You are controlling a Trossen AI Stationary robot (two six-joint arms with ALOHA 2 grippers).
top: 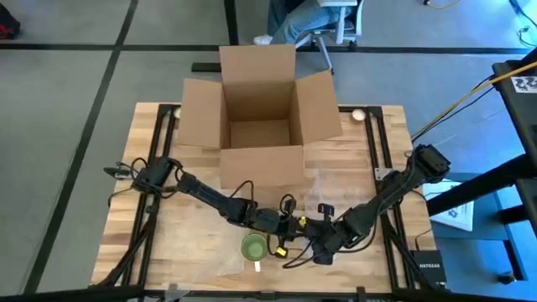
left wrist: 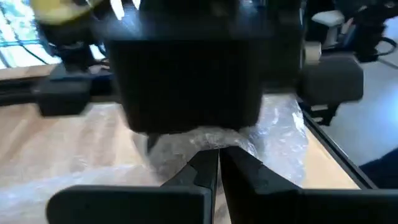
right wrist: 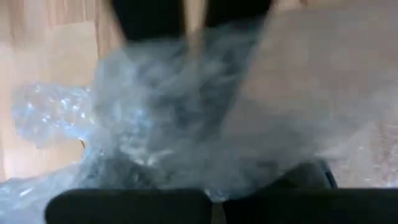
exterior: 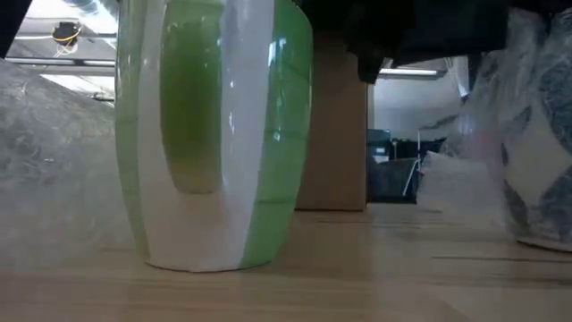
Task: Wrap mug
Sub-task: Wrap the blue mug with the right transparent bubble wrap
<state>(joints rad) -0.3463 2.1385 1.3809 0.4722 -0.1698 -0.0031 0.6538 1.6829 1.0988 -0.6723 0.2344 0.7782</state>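
While both dark arms reach low toward the table's near edge, the left gripper is pinched on crinkly clear bubble wrap; can't tell about the right gripper. The small green mug stands upright just beside them.

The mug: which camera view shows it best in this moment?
The low view: the mug fills the frame, upright on the table, green-and-white striped body and green handle plain. The high view shows it only as a small green ring from above. Neither wrist view shows it, only bubble wrap.

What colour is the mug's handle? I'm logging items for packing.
Green, on a green-and-white striped mug; clearest in the low view.
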